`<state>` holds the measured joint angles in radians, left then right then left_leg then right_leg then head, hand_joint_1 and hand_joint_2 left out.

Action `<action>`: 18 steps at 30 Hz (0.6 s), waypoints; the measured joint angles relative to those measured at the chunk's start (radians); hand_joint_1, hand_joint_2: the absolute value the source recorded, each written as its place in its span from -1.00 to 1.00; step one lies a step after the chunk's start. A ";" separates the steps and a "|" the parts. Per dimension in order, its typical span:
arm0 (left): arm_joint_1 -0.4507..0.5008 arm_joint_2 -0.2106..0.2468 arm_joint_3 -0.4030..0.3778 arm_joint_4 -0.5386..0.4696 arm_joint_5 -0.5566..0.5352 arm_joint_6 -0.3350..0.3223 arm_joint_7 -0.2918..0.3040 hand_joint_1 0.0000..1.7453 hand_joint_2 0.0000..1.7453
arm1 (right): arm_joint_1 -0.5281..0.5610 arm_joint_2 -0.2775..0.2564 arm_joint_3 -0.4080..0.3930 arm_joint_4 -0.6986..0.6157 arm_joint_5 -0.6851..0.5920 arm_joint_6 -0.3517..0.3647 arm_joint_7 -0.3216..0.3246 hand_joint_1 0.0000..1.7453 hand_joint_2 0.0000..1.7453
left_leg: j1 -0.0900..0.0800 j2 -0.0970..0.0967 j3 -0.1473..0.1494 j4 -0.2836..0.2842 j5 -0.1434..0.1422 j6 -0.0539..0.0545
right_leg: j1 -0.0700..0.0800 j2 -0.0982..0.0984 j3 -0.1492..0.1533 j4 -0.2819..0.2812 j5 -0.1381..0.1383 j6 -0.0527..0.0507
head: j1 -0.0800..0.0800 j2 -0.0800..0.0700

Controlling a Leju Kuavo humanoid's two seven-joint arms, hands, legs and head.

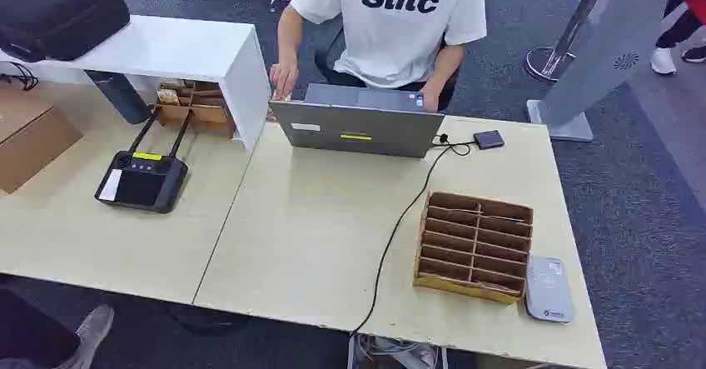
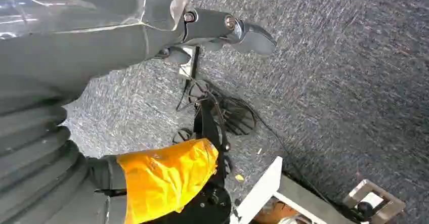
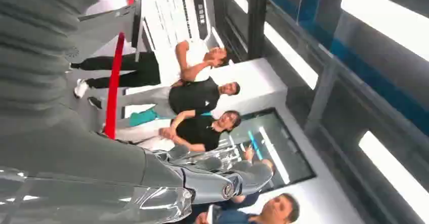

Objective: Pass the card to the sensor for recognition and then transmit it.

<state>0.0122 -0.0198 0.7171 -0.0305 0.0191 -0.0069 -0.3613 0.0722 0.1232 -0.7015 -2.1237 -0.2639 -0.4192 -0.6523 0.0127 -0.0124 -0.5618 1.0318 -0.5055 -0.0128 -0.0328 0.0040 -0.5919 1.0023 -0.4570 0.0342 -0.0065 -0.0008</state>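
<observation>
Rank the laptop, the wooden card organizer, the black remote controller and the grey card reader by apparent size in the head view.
1. Laptop
2. Wooden card organizer, close behind the laptop
3. Black remote controller
4. Grey card reader

The reader sits nearest the camera and looks smallest anyway.

A pale wooden table [image 1: 316, 227] carries a laptop [image 1: 356, 127], a slotted wooden organizer [image 1: 473, 246], a grey sensor [image 1: 548, 289] and a black controller [image 1: 141, 177].

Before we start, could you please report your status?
Left hand, right hand empty. Sensor beside wooden rack, untouched. Card not made out. Cable crosses table.
</observation>
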 joint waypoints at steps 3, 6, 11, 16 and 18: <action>0.000 -0.003 -0.019 0.000 0.017 -0.003 0.003 -1.00 1.00 | 0.005 -0.022 0.041 -0.004 0.068 -0.002 -0.001 -1.00 1.00 | 0.000 0.000 0.000 0.000 0.000 0.000 | 0.000 0.000 0.000 0.000 0.000 0.000 | 0.000 0.000; 0.000 -0.005 -0.033 0.000 0.037 -0.004 0.012 -1.00 1.00 | 0.022 -0.052 0.087 -0.004 0.142 0.025 0.033 -1.00 1.00 | 0.000 0.000 0.000 0.000 0.000 0.000 | 0.000 0.000 0.000 0.000 0.000 0.000 | 0.000 0.000; 0.001 -0.005 -0.061 0.000 0.078 -0.008 0.024 -1.00 1.00 | 0.065 -0.172 0.229 0.024 0.391 0.069 0.118 -1.00 1.00 | 0.000 0.000 0.000 0.000 0.000 0.000 | 0.000 0.000 0.000 0.000 0.000 0.000 | 0.000 0.000; 0.001 -0.005 -0.085 0.000 0.107 -0.015 0.035 -1.00 1.00 | 0.074 -0.278 0.356 0.059 0.537 0.079 0.182 -1.00 1.00 | 0.000 -0.001 -0.001 0.000 0.000 0.000 | 0.000 0.000 0.000 0.000 0.000 0.000 | 0.000 0.000; -0.001 -0.005 -0.098 0.000 0.117 -0.017 0.040 -1.00 1.00 | 0.074 -0.314 0.406 0.074 0.584 0.082 0.203 -1.00 1.00 | 0.000 -0.001 0.000 0.000 0.000 0.000 | 0.000 -0.001 0.000 0.000 0.000 0.000 | 0.000 0.000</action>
<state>0.0115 -0.0244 0.6195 -0.0305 0.1358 -0.0240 -0.3208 0.1461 -0.1906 -0.2954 -2.0501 0.3204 -0.3372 -0.4494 0.0126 -0.0136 -0.5622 1.0318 -0.5054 -0.0127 -0.0328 0.0033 -0.5918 1.0023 -0.4568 0.0343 -0.0065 -0.0008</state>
